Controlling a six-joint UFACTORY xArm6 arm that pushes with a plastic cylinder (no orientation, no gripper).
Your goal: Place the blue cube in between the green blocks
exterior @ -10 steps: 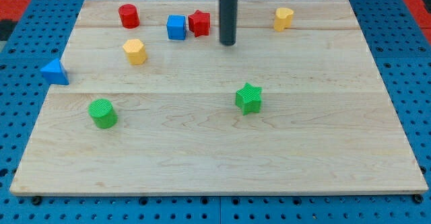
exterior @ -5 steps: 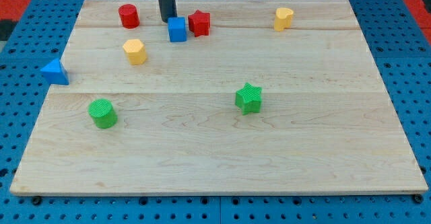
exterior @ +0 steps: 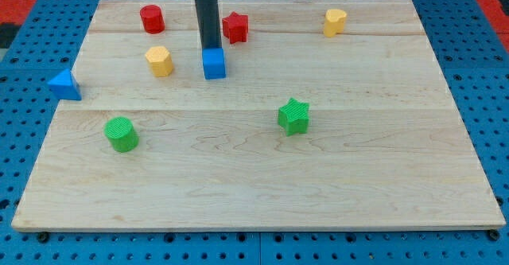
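Note:
The blue cube (exterior: 214, 64) sits on the wooden board, right of the yellow hexagonal block (exterior: 159, 60) and below the red star (exterior: 235, 27). My tip (exterior: 210, 49) touches the cube's top edge, on the side toward the view's top. The green cylinder (exterior: 122, 134) lies at the lower left and the green star (exterior: 293, 115) at the centre right. The cube is above the gap between them.
A red cylinder (exterior: 152, 18) stands at the top left, a yellow heart-shaped block (exterior: 335, 21) at the top right, and a blue triangle (exterior: 64, 84) at the board's left edge (exterior: 56, 114).
My tip swung left from beside the red star to behind the blue cube, then moved down the view, pushing the cube away from the red star toward the board's middle.

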